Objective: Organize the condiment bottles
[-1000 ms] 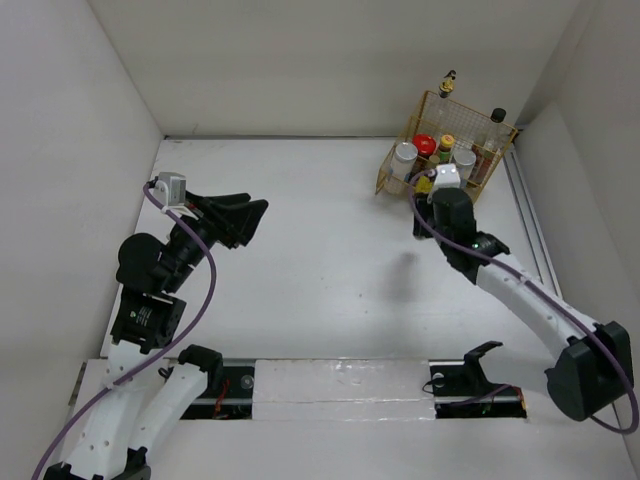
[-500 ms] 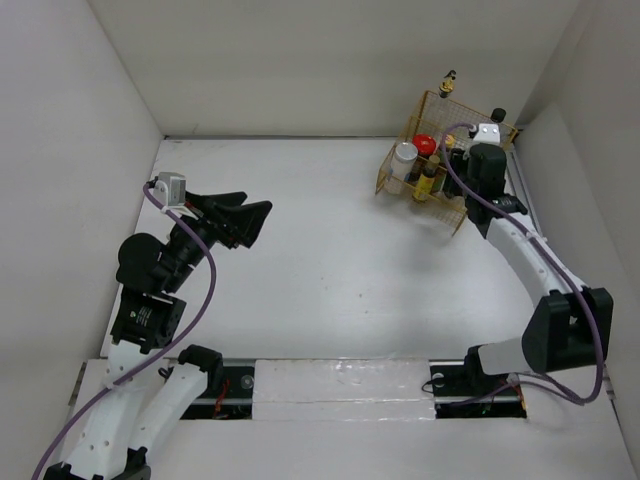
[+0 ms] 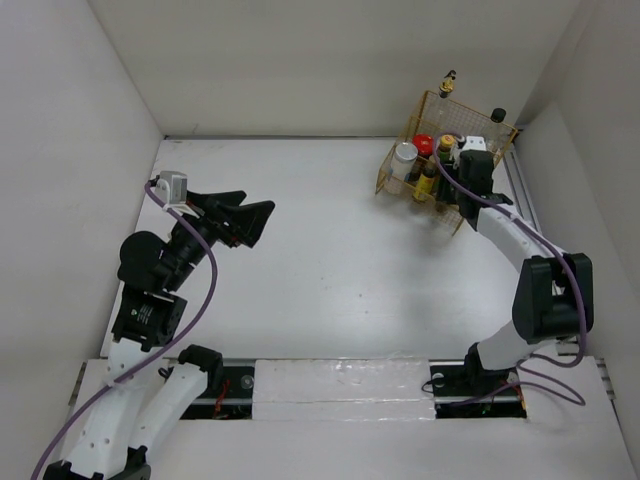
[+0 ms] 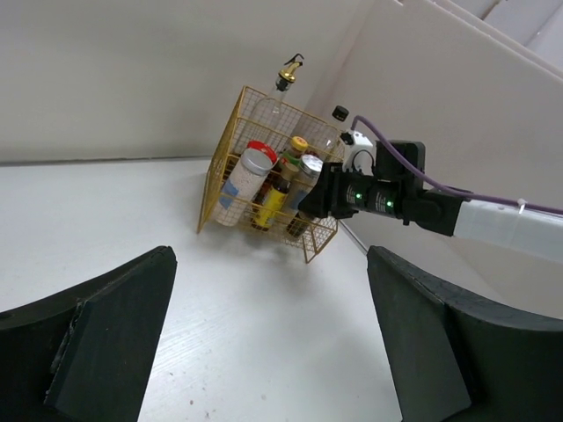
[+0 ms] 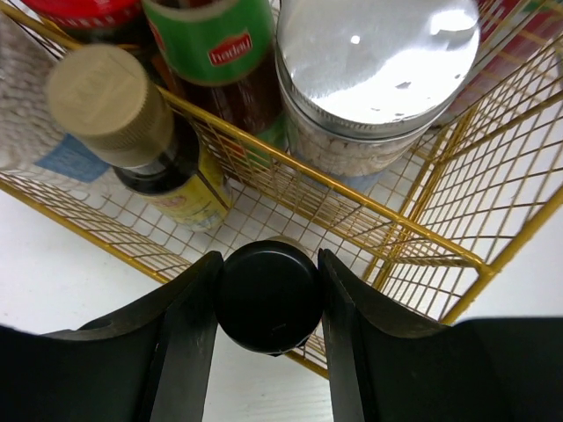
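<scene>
Up close from the right wrist, the right gripper has its jaws closed partway on a black-capped bottle, both fingers pressed against the cap. The bottle sits at the near edge of the gold wire basket; whether it is inside the wire or just outside, I cannot tell. Behind it in the basket stand a silver-lidded jar, a green-labelled bottle and a tan-capped bottle.

From the left wrist, the left gripper has its jaws spread wide with nothing between them, above the bare white table. The basket stands well away, across the table by the walls, packed with the other condiment bottles, a gold-spouted bottle rising tallest.

From overhead, the basket occupies the far right corner with the right arm stretched to its near side; the left arm hangs over the table's left side.
</scene>
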Available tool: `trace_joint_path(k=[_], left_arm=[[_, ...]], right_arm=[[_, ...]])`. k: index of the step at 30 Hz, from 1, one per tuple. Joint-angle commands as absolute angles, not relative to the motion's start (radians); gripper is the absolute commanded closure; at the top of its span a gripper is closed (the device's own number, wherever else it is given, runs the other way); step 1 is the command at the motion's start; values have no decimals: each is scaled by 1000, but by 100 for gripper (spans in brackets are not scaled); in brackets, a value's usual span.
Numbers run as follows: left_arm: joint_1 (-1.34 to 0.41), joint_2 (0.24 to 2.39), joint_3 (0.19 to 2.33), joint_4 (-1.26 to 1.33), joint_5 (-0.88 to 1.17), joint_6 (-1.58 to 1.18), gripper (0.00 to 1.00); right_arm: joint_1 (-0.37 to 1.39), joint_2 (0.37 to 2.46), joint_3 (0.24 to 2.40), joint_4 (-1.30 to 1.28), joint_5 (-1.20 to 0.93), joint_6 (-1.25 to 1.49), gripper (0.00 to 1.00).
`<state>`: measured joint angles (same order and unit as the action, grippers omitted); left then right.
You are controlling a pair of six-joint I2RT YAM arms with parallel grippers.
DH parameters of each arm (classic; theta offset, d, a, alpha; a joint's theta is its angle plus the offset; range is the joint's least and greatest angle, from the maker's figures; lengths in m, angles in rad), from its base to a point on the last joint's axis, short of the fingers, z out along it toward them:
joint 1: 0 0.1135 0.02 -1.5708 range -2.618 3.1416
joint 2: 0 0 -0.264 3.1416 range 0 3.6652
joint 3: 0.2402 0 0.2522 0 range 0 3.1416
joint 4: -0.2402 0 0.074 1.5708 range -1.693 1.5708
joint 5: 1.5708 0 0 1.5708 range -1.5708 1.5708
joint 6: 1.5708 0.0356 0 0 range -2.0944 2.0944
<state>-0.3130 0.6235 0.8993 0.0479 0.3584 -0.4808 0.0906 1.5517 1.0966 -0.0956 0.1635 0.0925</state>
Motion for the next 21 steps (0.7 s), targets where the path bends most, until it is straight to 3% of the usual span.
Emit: trace_joint_path(k=[1, 6, 10, 12, 16, 21], left_arm=[[-314, 623, 908, 91, 357, -483, 14], [-314, 623, 908, 91, 357, -483, 10], [-314, 623, 917, 81, 357, -483, 8], [-314, 623, 917, 81, 348, -483, 1], [-314, 632, 917, 81, 348, -483, 1], [-314, 632, 927, 63, 339, -474, 1]], right_arm=[[83, 1555, 1086, -25, 156, 107, 54], [83, 1565, 1077, -25, 166, 117, 43], [83, 1554, 1077, -25, 156, 126, 29], [83, 1513, 1068, -25, 169, 126, 23], [92, 1405, 1068, -34, 169, 126, 18], [123, 1186, 1045, -44, 167, 114, 4]])
